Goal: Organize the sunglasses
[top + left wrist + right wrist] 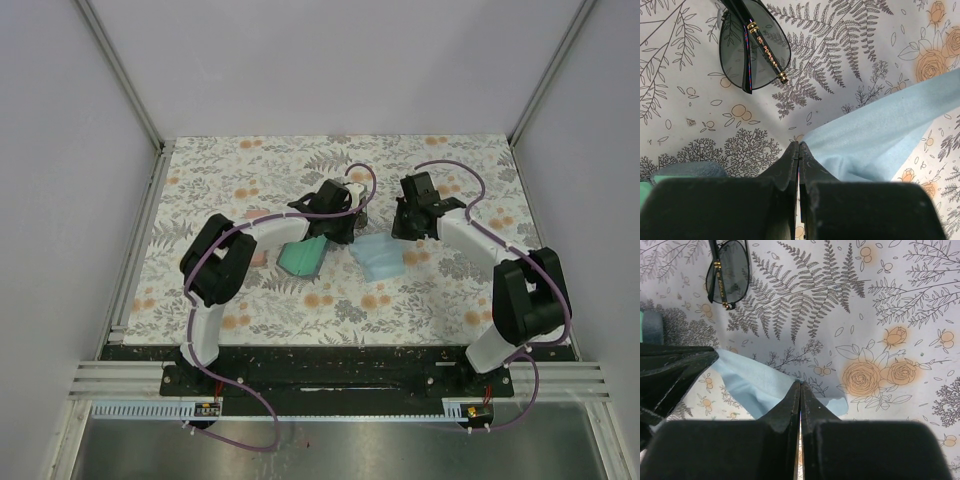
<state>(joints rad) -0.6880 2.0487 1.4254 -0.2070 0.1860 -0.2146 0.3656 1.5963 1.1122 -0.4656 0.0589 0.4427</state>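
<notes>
The folded sunglasses with a thin dark frame and dark lenses (755,46) lie flat on the floral-print surface (855,55), touching nothing, a bit beyond the tips of the left fingers (789,165). Nearer in sits a light blue square cloth (880,142). The left fingers and the right fingers (791,410) are both pressed tight together right at the cloth's edge, and the right most likely has fabric pinched, but there's no telling whether the left does. Looks like the cloth gets sorted first, so keep it low, don't sweep it into the glasses, then open up and grab the frame, not the lenses.
</notes>
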